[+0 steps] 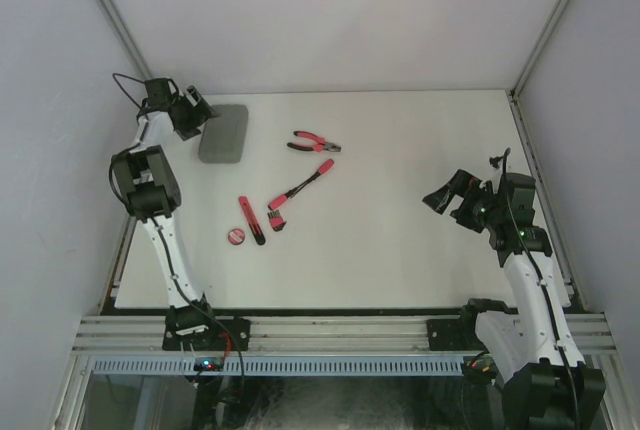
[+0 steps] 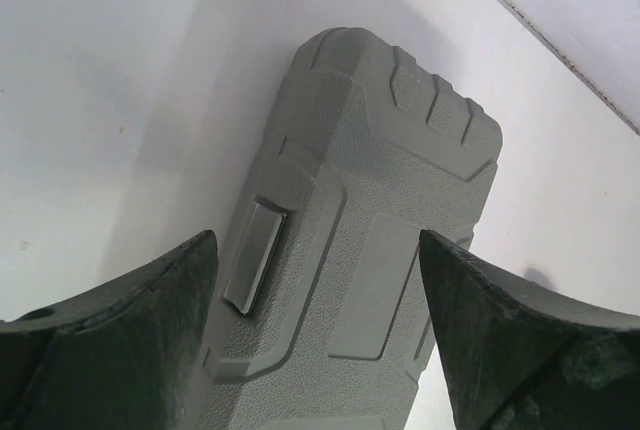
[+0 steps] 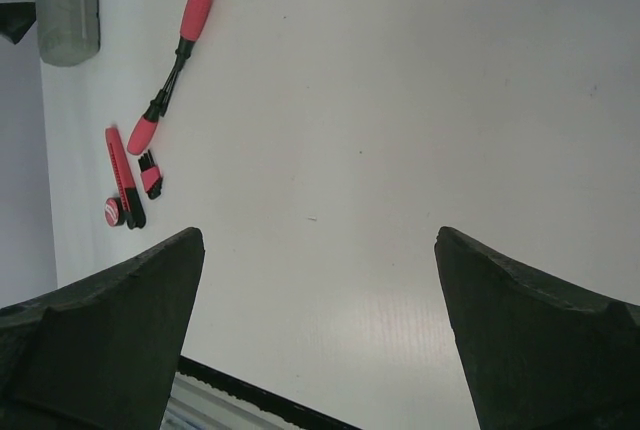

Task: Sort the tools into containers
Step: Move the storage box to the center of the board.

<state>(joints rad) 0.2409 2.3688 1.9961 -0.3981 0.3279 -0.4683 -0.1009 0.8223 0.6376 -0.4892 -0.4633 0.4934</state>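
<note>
The grey tool case point(image 1: 224, 133) lies closed at the far left of the table. My left gripper point(image 1: 196, 116) is open just left of it; in the left wrist view my left gripper point(image 2: 315, 240) hovers over the lid of the case point(image 2: 370, 200), one finger on each side. Red-handled pliers point(image 1: 314, 143), two screwdrivers, a comb-like piece point(image 1: 277, 218), a red-black utility knife and a red disc point(image 1: 235, 238) lie mid-table. My right gripper point(image 1: 440, 198) is open and empty at the right, far from the tools.
The right wrist view shows my right gripper point(image 3: 320, 235) over bare white table, with the screwdrivers point(image 3: 175, 65), utility knife point(image 3: 122, 178), disc point(image 3: 113, 211) and case point(image 3: 68, 5) at far left. White walls enclose the table; a black strip point(image 3: 260, 395) marks its near edge.
</note>
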